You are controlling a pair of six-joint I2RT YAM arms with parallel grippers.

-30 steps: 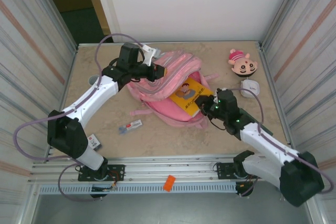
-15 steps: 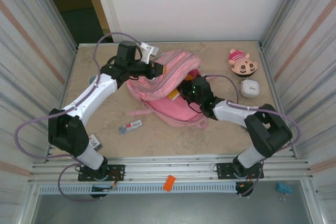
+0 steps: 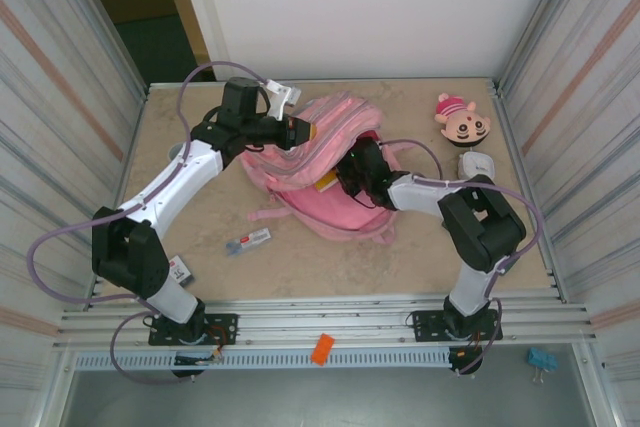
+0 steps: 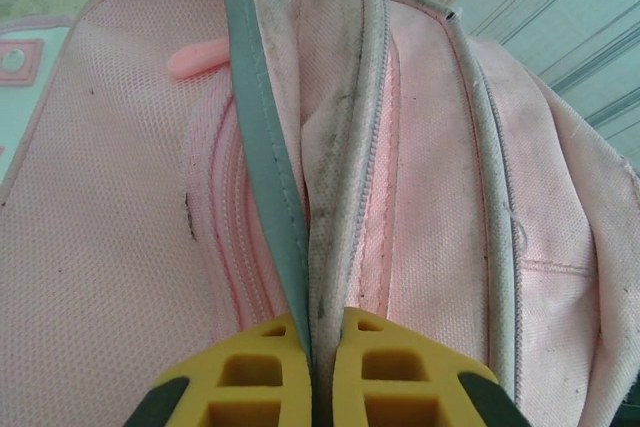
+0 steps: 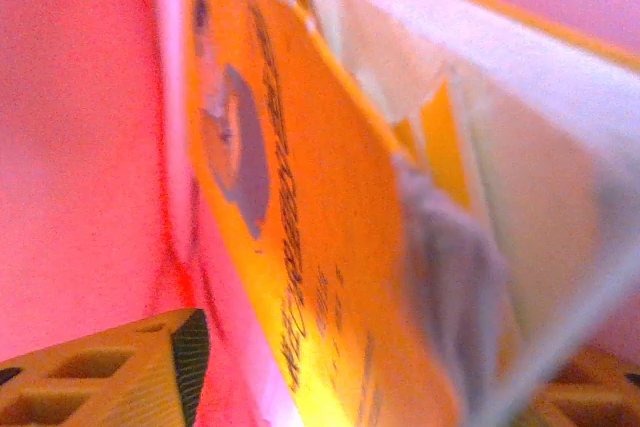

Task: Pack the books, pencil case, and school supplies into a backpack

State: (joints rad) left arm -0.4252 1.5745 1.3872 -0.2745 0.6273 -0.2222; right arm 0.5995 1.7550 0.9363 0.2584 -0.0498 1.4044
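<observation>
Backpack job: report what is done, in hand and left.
Done: nothing fully packed. In hand: left gripper holds the pink fabric backpack open; the yellow-orange softcover book sits partly inside, right gripper open around it. Left: grey-white stick pack and small white square piece lie on the table.

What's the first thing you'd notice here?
A big pink backpack in the middle of the table, with the left hand pinching its zip edge to hold it open. The right hand reaches inside, where a yellow book sits. A plush head lies in the far right corner.
</observation>
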